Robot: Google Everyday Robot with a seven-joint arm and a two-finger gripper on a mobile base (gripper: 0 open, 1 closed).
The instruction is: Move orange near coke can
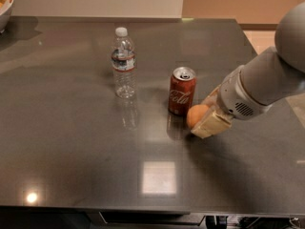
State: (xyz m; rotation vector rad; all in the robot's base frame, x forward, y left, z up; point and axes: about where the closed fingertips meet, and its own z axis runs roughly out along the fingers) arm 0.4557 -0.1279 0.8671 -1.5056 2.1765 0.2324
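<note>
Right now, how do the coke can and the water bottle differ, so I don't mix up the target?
The coke can is red and opaque; the water bottle is clear. The can is shorter, the bottle taller. The can stands right beside the orange held in the hand; the bottle stands apart, further left in view. Both are upright on the table.

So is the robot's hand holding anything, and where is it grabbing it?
Yes. The gripper holds the orange, with one finger on each side of the fruit, just to the right of the coke can.
</note>
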